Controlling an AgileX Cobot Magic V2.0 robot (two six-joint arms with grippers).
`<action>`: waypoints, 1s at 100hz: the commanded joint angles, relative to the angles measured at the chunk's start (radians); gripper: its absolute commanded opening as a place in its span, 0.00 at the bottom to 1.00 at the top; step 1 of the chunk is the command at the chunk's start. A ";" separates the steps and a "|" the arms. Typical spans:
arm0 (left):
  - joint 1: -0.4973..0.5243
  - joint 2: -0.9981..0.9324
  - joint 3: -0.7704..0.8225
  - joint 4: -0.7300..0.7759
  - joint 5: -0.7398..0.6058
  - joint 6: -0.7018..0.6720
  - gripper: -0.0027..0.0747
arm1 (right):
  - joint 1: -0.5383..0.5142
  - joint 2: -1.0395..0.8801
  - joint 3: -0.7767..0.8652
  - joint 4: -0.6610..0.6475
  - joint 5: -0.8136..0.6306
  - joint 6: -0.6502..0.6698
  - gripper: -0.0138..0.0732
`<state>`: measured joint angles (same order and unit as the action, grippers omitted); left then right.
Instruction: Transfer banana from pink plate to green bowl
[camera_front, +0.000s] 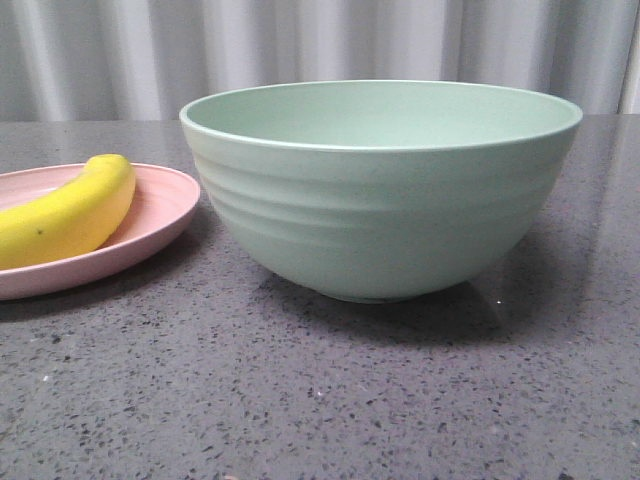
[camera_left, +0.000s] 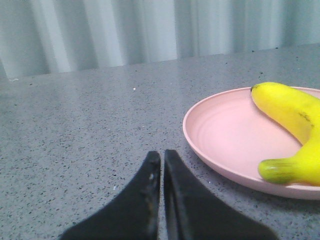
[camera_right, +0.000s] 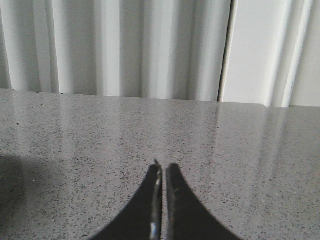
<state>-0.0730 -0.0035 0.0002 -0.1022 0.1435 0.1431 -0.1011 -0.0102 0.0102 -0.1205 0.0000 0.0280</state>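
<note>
The yellow banana (camera_front: 70, 212) lies on the pink plate (camera_front: 160, 215) at the left edge of the front view. The big mint-green bowl (camera_front: 385, 200) stands in the middle, to the right of the plate, and looks empty. Neither gripper shows in the front view. In the left wrist view my left gripper (camera_left: 162, 155) is shut and empty, low over the table, a short way from the plate's (camera_left: 225, 135) rim, with the banana (camera_left: 292, 130) on the plate's far side. My right gripper (camera_right: 164, 167) is shut and empty over bare table.
The table is a dark grey speckled stone top (camera_front: 300, 400). A pale corrugated wall (camera_front: 320, 40) runs along its back edge. The bowl's tall wall stands between the plate and the right half of the table.
</note>
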 joint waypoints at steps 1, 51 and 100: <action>0.003 -0.030 0.010 -0.010 -0.086 -0.009 0.01 | -0.007 -0.024 0.021 -0.004 -0.083 -0.009 0.08; 0.003 -0.030 0.010 -0.019 -0.086 -0.009 0.01 | -0.007 -0.022 0.021 -0.004 -0.076 -0.009 0.08; 0.003 -0.027 -0.030 -0.045 -0.104 -0.009 0.01 | -0.007 -0.022 -0.008 0.007 -0.048 -0.009 0.08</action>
<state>-0.0730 -0.0035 -0.0017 -0.1303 0.1257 0.1431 -0.1011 -0.0102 0.0102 -0.1185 0.0000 0.0280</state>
